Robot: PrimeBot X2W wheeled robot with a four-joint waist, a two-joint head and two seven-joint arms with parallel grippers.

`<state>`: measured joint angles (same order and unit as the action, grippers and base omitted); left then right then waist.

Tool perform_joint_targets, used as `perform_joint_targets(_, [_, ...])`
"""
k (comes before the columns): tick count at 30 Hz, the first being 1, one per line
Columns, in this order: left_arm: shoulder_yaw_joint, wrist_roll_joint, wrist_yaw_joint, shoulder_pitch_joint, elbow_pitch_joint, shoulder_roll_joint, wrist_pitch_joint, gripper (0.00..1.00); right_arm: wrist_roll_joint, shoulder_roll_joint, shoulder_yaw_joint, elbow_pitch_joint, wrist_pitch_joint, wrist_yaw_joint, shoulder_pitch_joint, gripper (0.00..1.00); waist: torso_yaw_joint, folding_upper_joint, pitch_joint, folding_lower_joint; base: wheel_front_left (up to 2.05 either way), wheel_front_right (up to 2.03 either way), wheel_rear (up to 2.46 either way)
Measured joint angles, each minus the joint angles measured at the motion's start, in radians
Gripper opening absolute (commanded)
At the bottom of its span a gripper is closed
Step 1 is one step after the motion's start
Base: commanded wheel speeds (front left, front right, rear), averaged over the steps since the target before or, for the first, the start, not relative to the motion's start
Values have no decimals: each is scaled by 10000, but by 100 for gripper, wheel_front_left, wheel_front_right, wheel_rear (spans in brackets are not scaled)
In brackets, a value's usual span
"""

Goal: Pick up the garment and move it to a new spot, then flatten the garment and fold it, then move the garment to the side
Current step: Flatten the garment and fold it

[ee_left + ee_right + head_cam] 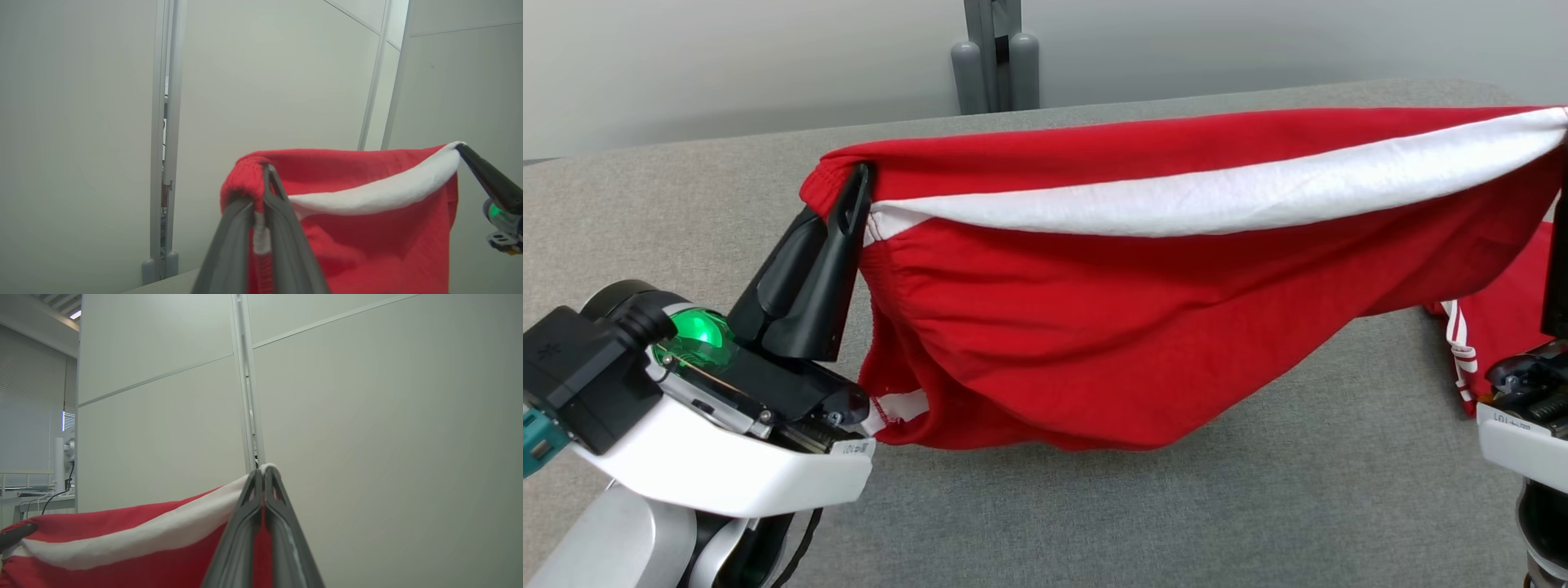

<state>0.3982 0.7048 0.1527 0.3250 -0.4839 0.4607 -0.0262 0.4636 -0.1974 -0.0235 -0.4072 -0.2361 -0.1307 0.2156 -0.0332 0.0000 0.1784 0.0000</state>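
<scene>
Grey table (1094, 506) under the head camera: a red garment (1143, 343) with a white band hangs lifted, sagging toward it, the left tool (858, 184) clamped on its gathered edge. Left wrist camera: the right tool (463, 150) pinches the far corner. Right wrist camera: its fingers (245, 522) are shut on white trim. Pickup looks done; setting down elsewhere, flattening, folding and moving aside are not yet done.

white forearm shell (711, 469), black wrist housing (768, 384) with a green light (701, 336), long dark tapered fingers (821, 278)
</scene>
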Motion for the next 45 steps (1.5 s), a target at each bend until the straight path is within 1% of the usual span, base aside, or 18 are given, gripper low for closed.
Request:
perform_joint_targets(4, [12,13,81,-60,-151,42,125,0,-58,155,121,-199,67,0,-17,0,-61,0,48,0,0,0,0])
perform_joint_targets(7, [0,-109,150,34,-77,84,165,0,-56,173,104,-98,130,0,39,0,-98,0,134,0,0,0,0])
perform_joint_targets(10, [-12,-466,244,461,192,144,157,0,42,61,-42,278,205,0,546,0,-117,0,319,0,0,0,0])
perform_joint_targets(13, [77,-800,182,1287,872,-8,134,0,33,-314,-255,1118,245,0,1475,0,-116,0,591,0,0,0,0])
perform_joint_targets(16, [167,-968,-86,2532,2025,-295,42,0,132,-694,-596,2230,203,0,2695,0,-63,0,903,0,0,0,0])
perform_joint_targets(21, [251,-1315,-479,4974,4721,-1035,-426,0,447,-1206,-1407,4481,50,-2,5152,0,83,0,1419,0,0,0,0])
perform_joint_targets(23, [226,-1383,-692,5982,5969,-1325,-652,0,640,-1243,-1812,5359,-33,0,6222,0,135,0,1613,0,0,0,0])
perform_joint_targets(25, [165,-1304,-1001,6884,7158,-1638,-1005,0,673,-1237,-2196,6266,-121,0,7263,0,174,0,1801,0,0,0,0])
perform_joint_targets(28, [81,-1237,-1524,8041,8805,-1902,-1540,0,779,-1154,-2723,7509,-209,-2,8605,0,194,0,2038,0,0,0,0])
perform_joint_targets(29, [98,-1198,-1724,8354,9260,-1979,-1634,0,855,-1095,-2836,7818,-215,-2,8971,0,194,0,2097,0,0,0,0])
perform_joint_targets(30, [98,-1198,-1724,8354,9260,-1979,-1634,0,855,-1095,-2836,7818,-215,-2,8971,0,194,0,2097,0,0,0,0])
perform_joint_targets(31, [128,-1139,-2084,8875,10157,-2094,-1779,0,955,-984,-3032,8355,-244,-2,9599,0,191,0,2198,0,0,0,0])
perform_joint_targets(32, [171,-1076,-2266,9084,10541,-2165,-1779,0,1005,-949,-3087,8516,-247,-2,9826,0,195,0,2242,0,0,0,0])
perform_joint_targets(34, [430,-876,-2579,9315,11200,-2301,-1724,0,1101,-894,-3177,8773,-255,0,10065,0,218,0,2316,0,0,0,0])
perform_joint_targets(36, [731,-731,-2723,9298,11687,-2424,-1722,0,1243,-846,-3390,8874,-255,0,10001,0,238,0,2343,0,0,0,0])
perform_joint_targets(40, [1296,-291,-2794,8651,12098,-2541,-1816,0,1701,-849,-3960,8991,-255,0,9099,0,258,0,2387,0,0,0,0])
perform_joint_targets(41, [1296,-291,-2794,8651,12098,-2541,-1816,0,1701,-849,-3960,8991,-255,0,9099,0,258,0,2387,0,0,0,0])
perform_joint_targets(45, [1841,8,-2811,7364,11906,-2403,-2075,0,2249,-917,-4190,8713,-257,0,7767,0,207,0,2381,0,0,0,0])
